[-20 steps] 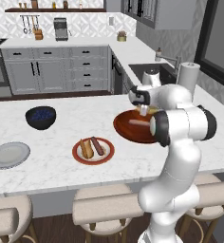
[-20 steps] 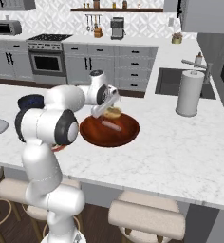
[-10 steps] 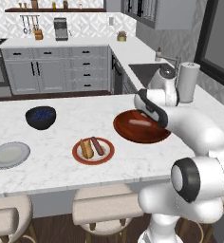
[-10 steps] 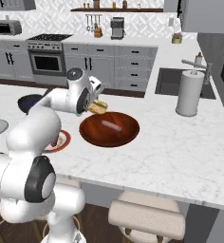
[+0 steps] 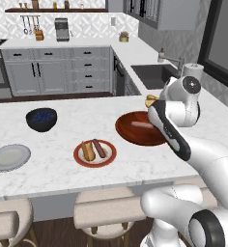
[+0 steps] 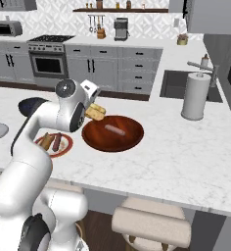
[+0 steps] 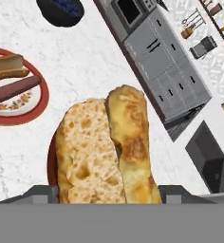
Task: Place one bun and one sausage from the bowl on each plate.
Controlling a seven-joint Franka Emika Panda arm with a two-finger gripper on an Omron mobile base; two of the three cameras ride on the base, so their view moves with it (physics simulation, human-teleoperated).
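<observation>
My gripper (image 5: 151, 102) is shut on a split, toasted bun (image 7: 104, 152), which hangs above the counter just past the far edge of the reddish-brown bowl (image 5: 121, 129). In the right base view the bun (image 6: 95, 112) sits over the bowl's (image 6: 102, 142) far left rim. One sausage (image 5: 141, 125) lies in the bowl. The red-rimmed plate (image 5: 78, 157) carries a bun and a sausage (image 7: 14, 89). To its left on the counter lies the light grey plate (image 5: 9, 157), which is bare.
A dark blue bowl (image 5: 41, 119) stands on the counter beyond the two plates. A paper towel roll (image 6: 195, 95) stands by the sink at the right. Stools line the counter's near edge. Grey cabinets and a range run along the back wall.
The arm has swung round and its elbow has come down toward the near right. The hand, with the bun in it, has drifted from over the bowl's middle toward its far left rim.
</observation>
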